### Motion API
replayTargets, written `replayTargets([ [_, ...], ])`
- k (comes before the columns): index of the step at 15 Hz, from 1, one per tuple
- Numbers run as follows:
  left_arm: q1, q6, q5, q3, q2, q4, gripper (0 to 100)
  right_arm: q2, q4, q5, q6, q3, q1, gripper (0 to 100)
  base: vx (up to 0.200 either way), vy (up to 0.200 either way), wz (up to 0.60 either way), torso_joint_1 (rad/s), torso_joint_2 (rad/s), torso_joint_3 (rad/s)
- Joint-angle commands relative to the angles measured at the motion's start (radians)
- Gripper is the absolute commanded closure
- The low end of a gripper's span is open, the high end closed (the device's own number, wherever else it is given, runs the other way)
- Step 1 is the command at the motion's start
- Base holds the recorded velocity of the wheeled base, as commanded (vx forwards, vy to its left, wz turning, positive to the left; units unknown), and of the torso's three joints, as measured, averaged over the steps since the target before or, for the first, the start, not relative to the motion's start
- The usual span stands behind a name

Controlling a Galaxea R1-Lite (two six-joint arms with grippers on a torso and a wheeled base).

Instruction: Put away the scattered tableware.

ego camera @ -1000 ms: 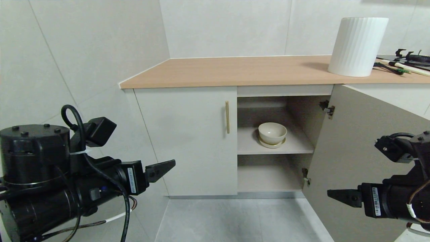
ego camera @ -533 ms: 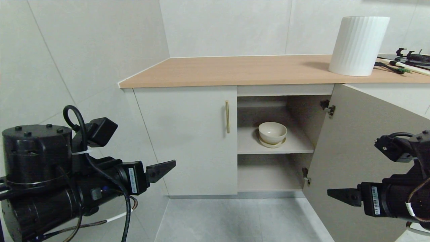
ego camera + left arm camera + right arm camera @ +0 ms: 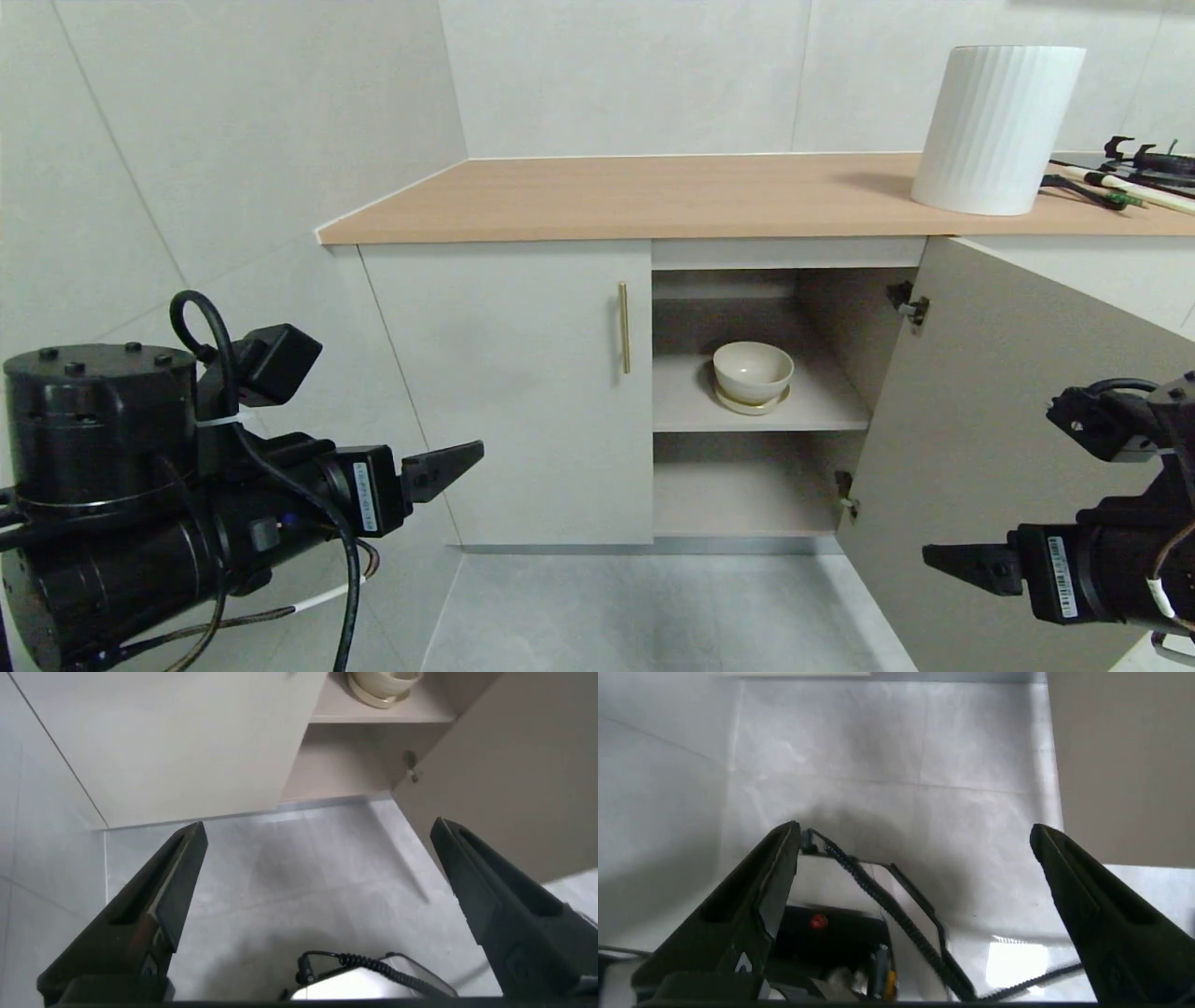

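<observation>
A cream bowl [image 3: 752, 370] rests on a small plate [image 3: 750, 404] on the middle shelf [image 3: 822, 406] of the open cabinet; the bowl [image 3: 383, 681] also shows in the left wrist view. My left gripper [image 3: 448, 465] is held low at the left, well short of the cabinet, open and empty [image 3: 322, 896]. At the lower right, beside the open door [image 3: 971, 420], my right gripper [image 3: 962, 566] is open with nothing between its fingers [image 3: 915, 905].
The left cabinet door [image 3: 509, 392] is closed, with a brass handle [image 3: 623, 327]. On the wooden countertop [image 3: 653, 196] stands a white ribbed cylinder [image 3: 994, 126], with dark utensils [image 3: 1125, 177] at the far right. Grey tiled floor [image 3: 644, 607] lies before the cabinet.
The whole head view has shifted slightly, so the camera moved. The right gripper sits a little lower in the picture. The bowl and plate have not moved on the shelf.
</observation>
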Motion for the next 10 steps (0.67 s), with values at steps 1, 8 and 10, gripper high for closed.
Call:
replayTargets([
  [1,-0.001,-0.001,0.000,0.000,0.001,-0.001,0,-0.004,0.010,0.000,-0.005,0.000,0.001,0,0.000,-0.200,0.00,0.002,0.01,0.002],
  [8,-0.001,-0.001,-0.003,0.003,0.001,-0.001,0,-0.030,0.215,-0.001,-0.060,-0.042,-0.001,0,0.000,-0.143,0.00,0.002,0.00,-0.002],
  [10,-0.001,-0.001,-0.003,0.004,0.003,-0.001,0,-0.065,0.329,-0.001,-0.072,-0.085,-0.002,0,0.000,0.000,0.00,0.000,0.00,0.000],
])
